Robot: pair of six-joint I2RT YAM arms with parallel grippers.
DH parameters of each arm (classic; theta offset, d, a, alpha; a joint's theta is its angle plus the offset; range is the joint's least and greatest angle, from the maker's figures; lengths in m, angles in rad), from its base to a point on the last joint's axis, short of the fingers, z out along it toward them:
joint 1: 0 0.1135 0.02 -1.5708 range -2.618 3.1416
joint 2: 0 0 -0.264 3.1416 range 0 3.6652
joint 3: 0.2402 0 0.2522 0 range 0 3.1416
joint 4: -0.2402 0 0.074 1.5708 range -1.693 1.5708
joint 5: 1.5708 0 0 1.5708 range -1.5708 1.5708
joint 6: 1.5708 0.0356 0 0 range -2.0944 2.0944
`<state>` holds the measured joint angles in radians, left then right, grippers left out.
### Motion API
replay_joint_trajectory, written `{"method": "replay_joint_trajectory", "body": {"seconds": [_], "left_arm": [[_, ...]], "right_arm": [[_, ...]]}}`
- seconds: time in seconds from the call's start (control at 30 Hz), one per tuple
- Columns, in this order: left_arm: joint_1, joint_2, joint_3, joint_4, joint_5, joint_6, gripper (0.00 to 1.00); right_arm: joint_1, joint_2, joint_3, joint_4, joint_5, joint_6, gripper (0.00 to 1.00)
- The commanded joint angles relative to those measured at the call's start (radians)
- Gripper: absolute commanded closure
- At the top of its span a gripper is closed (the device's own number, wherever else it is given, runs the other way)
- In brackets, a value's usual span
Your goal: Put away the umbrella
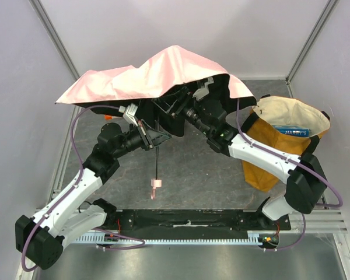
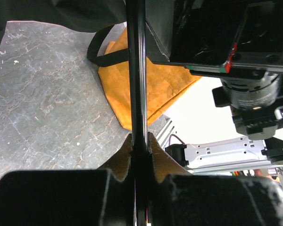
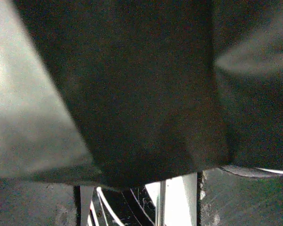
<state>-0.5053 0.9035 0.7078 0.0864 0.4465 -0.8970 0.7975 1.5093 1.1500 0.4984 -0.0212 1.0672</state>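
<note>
Umbrella (image 1: 157, 73): open above mid-table, handle (image 1: 156, 184) dangling nearward. Left gripper (image 2: 139, 146): clenched on the black shaft (image 2: 137, 70), apparently steadying it for folding. Right gripper (image 1: 186, 102): tucked beneath the canopy (image 1: 105, 84), open and grasping nothing.

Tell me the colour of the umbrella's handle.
The handle is pale pink; clearest in the top external view.

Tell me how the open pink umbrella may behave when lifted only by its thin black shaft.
The umbrella is probably light, but its pink fabric sags in folds, so it will likely flop and sway. The thin shaft looks glossy, so it may slip or twist in the left gripper.
</note>
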Motion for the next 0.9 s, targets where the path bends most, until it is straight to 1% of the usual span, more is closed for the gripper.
{"method": "replay_joint_trajectory", "body": {"seconds": [0.0,0.07,0.13,0.27,0.3,0.37,0.47,0.5,0.53,0.57,0.6,0.63,0.67,0.73,0.87], "left_arm": [[0.002,-0.021,0.019,0.107,0.020,0.020,0.98],[0.002,-0.018,0.021,0.107,0.027,0.017,0.98],[0.001,-0.018,0.021,0.108,0.034,0.013,0.98],[0.001,-0.025,0.022,0.099,0.040,0.018,0.98],[0.002,-0.026,0.024,0.098,0.043,0.020,0.98],[0.001,-0.028,0.027,0.089,0.041,0.026,0.98],[0.002,-0.037,0.039,0.050,0.029,0.047,0.98],[0.002,-0.043,0.039,0.032,0.027,0.052,0.95],[0.001,-0.051,0.038,0.015,0.027,0.050,0.82],[0.001,-0.064,0.033,-0.002,0.027,0.040,0.64],[0.002,-0.078,0.018,-0.013,0.029,0.026,0.52],[0.002,-0.092,-0.011,-0.014,0.037,0.006,0.43],[0.002,-0.106,-0.031,-0.013,0.047,-0.012,0.40],[-0.001,-0.129,-0.083,-0.005,0.083,-0.058,0.40],[-0.010,-0.163,-0.194,0.100,0.156,-0.173,0.46]], "right_arm": [[0.037,0.012,0.128,-0.150,0.135,-0.085,0.28],[0.039,0.041,0.164,-0.184,0.162,-0.095,0.28],[0.042,0.083,0.243,-0.266,0.178,-0.122,0.30],[0.048,0.137,0.313,-0.305,0.213,-0.150,0.35],[0.046,0.146,0.326,-0.302,0.217,-0.160,0.44],[0.046,0.154,0.341,-0.311,0.230,-0.187,0.69],[0.037,0.141,0.329,-0.297,0.242,-0.187,1.00],[0.029,0.138,0.321,-0.297,0.239,-0.165,1.00],[0.022,0.137,0.315,-0.290,0.224,-0.144,1.00],[0.014,0.137,0.310,-0.275,0.207,-0.127,1.00],[0.012,0.137,0.309,-0.259,0.204,-0.119,1.00],[0.012,0.134,0.313,-0.258,0.208,-0.121,1.00],[0.014,0.131,0.315,-0.239,0.204,-0.127,1.00],[0.008,0.123,0.309,-0.209,0.210,-0.138,1.00],[-0.006,0.129,0.324,-0.196,0.208,-0.157,1.00]]}}
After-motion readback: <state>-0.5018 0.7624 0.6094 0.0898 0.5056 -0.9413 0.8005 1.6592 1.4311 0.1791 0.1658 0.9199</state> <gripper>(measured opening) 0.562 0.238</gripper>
